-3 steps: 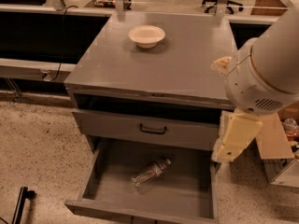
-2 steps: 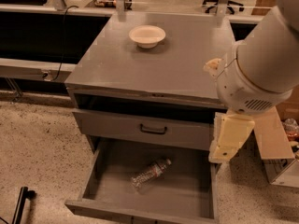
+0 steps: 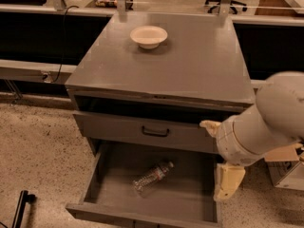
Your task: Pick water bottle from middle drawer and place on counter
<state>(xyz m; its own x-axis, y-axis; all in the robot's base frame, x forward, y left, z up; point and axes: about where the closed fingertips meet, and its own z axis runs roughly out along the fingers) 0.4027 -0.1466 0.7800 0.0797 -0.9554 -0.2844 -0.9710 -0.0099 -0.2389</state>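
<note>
The pale grey robot arm (image 3: 266, 127) has sunk lower, bringing its cream-coloured gripper (image 3: 227, 183) down beside the right wall of the wide, shallow grey metal middle drawer (image 3: 190, 196). The drawer stands pulled out, so its floor is reachable from above. The gripper is open. The small clear ribbed plastic water bottle (image 3: 153, 177) lies on its side near the drawer's centre, apart from the gripper. Above the drawer, the flat matte grey counter (image 3: 190, 65) holds a white bowl (image 3: 148, 36) toward its back.

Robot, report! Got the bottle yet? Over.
Hand at right edge of drawer, apart from bottle. Bottle lying on drawer floor. Nothing on top of it.
</note>
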